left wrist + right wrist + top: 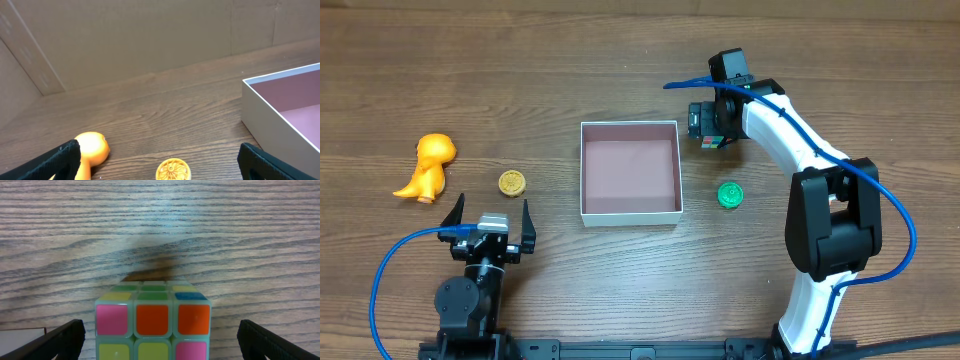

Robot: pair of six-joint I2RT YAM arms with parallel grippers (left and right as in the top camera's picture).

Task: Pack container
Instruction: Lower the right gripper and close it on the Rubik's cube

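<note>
Dark wood-grain table (620,60) fills the overhead view, with bare board along the far side and in the near right corner. A plain cardboard wall (150,40) rises behind the table's far edge in the left wrist view. The container (630,214), a square shallow box with thin white walls and a dull pink-brown floor, sits in the middle of the table with open wood on all four sides. The left gripper (492,205) is raised at the near left, its jaws spread as wide as they go and holding nothing. The container lies to its right and a little farther from the near edge, well apart. In the left wrist view its white wall (272,117) comes in from the right, beyond the right finger. A yellow disc (512,183) lies between the container and an orange dinosaur toy (425,165), just ahead of the open fingers. The right gripper (712,128) hangs just beside the container's far right corner, outside the wall. Its jaws are also fully spread and grip nothing. A Rubik's cube (152,325) stands on the wood between the fingers (65,340), with a gap on each side. A green disc (729,194) rests to the right of the container's near right corner, apart from it.
</note>
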